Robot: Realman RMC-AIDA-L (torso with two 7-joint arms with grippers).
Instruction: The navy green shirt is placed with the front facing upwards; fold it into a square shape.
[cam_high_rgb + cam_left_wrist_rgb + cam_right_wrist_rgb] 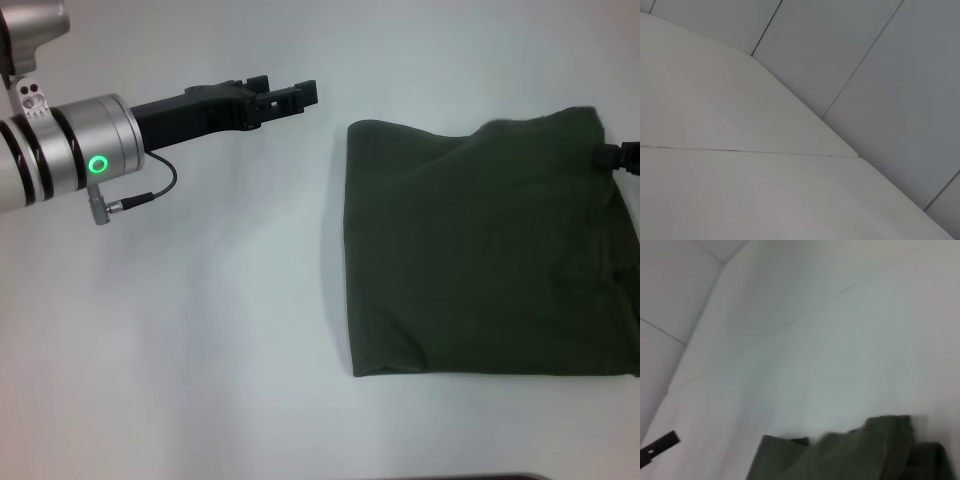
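Head view: shirt (490, 250) folded, right of left claw (290, 95).

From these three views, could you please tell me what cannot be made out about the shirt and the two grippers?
- Shirt: its right side is cut off by the head view's edge; the chest print is folded out of sight.
- Right gripper: only a sliver shows at that edge.
- Left gripper: its own wrist view shows only table and the panelled surface beyond its edge.

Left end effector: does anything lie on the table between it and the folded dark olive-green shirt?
Nothing visible: only bare white table separates the left end effector from the dark olive-green cotton shirt.
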